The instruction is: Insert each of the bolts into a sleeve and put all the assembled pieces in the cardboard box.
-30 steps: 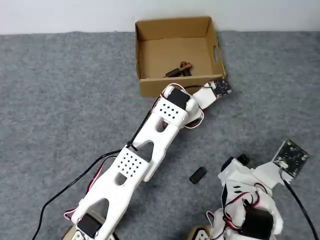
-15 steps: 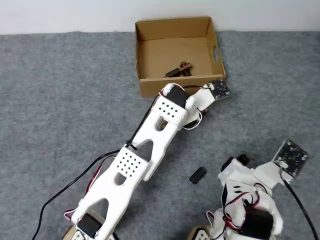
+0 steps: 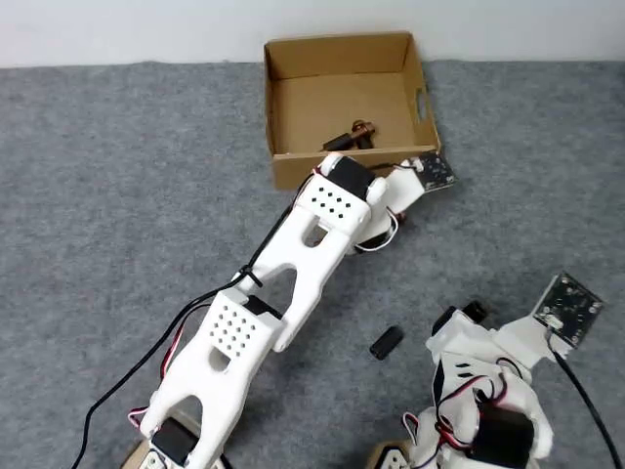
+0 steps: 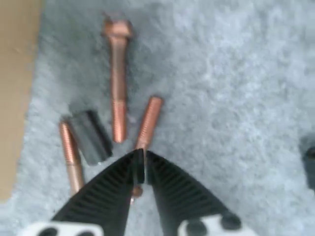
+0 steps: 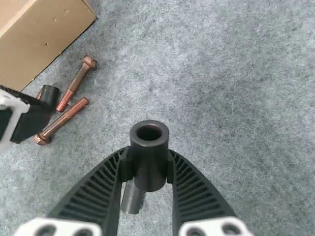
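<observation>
Empty above a copper-coloured threaded bolt that lies on the grey carpeted desk, the left jaws sit just beside the brown cardboard box. The right jaws, nearly closed, grasp a black cylindrical sleeve. Two assembled pieces lie inside the box.

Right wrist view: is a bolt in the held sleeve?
No, the sleeve in the right gripper shows an empty open bore.

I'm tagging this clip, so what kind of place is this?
Most likely a robotics lab bench set up for assembly trials: two white robot arms on a grey carpet-like mat, a cardboard box, and loose copper bolts and black sleeves as work pieces.
</observation>
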